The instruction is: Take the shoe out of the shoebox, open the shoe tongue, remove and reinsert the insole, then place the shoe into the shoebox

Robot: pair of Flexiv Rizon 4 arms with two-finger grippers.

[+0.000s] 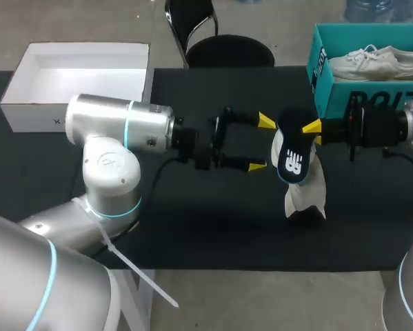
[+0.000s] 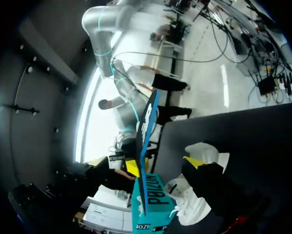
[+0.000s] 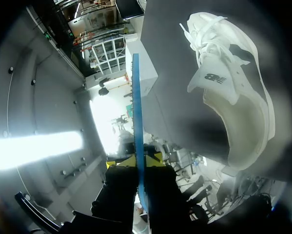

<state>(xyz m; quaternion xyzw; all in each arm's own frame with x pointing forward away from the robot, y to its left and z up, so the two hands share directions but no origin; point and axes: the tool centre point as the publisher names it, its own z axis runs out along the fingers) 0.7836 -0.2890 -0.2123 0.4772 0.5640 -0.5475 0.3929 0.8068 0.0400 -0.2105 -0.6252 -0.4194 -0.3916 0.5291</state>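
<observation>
My right gripper (image 1: 307, 133) holds the black insole (image 1: 293, 157) with a white logo above the table, shut on its rear end. In the right wrist view the insole (image 3: 136, 117) shows edge-on as a thin blue strip between the yellow tips (image 3: 137, 161). The white shoe (image 1: 306, 196) lies on the black table under the insole, and shows beyond it (image 3: 233, 92) from the right wrist. My left gripper (image 1: 261, 143) stands open just left of the insole, touching nothing. From the left wrist, the insole (image 2: 148, 124) stands ahead between the open tips (image 2: 163, 165), with the shoe (image 2: 204, 152) beside it.
A teal shoebox (image 1: 321, 69) stands at the back right with a second white shoe (image 1: 378, 63) in it. The same box (image 2: 150, 200) shows in the left wrist view. A white open box (image 1: 27, 103) sits at the back left. A black chair (image 1: 227, 49) stands behind the table.
</observation>
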